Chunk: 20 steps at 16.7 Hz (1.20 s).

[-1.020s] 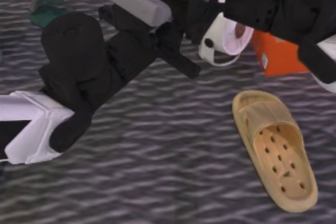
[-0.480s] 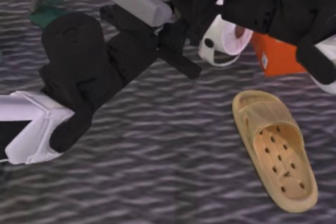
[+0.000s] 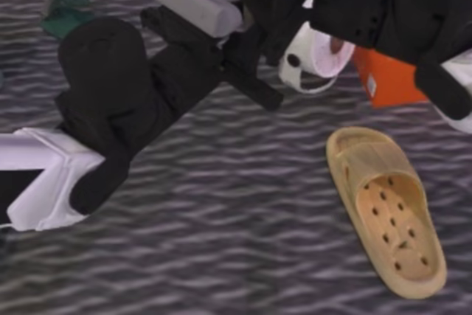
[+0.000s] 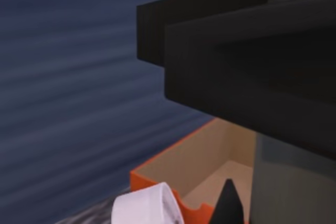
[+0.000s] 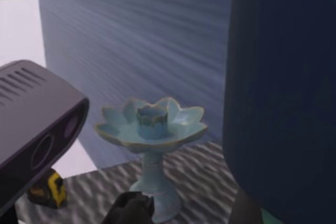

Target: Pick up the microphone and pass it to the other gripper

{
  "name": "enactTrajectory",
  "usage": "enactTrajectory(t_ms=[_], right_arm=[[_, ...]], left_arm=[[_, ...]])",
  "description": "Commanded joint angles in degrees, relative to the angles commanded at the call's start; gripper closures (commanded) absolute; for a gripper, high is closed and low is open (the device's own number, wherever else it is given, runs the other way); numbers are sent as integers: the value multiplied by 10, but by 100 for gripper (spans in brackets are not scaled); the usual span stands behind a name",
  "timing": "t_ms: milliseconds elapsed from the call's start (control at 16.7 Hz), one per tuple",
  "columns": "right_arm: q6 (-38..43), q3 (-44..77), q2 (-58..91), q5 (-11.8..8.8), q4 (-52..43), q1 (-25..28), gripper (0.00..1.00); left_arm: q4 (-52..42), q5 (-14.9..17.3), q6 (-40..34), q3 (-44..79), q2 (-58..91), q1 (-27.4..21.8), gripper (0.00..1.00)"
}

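At table's far edge, my left gripper (image 3: 247, 42) and right gripper (image 3: 265, 5) meet; dark navy foam-headed microphone (image 5: 281, 93) fills right wrist view; can't tell either jaw state.

One slipper (image 3: 387, 212), one orange box (image 3: 391, 79), one tape roll (image 3: 318, 57), one candle stand (image 5: 152, 145)

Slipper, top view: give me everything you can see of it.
The slipper is a tan slide of rubbery-looking material, with a wide ribbed band over the toe end and a footbed dotted with round holes. It lies sole down and diagonal on the table, on its right side, heel nearer the lower right. Nothing but the table touches it; the orange box stands apart.
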Motion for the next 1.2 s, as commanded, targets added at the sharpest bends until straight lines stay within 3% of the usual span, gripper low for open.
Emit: enactTrajectory(t_ms=[180,960,1200], right_arm=[[0,0,0,0,0,0,100],[0,0,0,0,0,0,100],[0,0,0,0,0,0,100]], left_arm=[[0,0,0,0,0,0,100],[0,0,0,0,0,0,2],[0,0,0,0,0,0,0]])
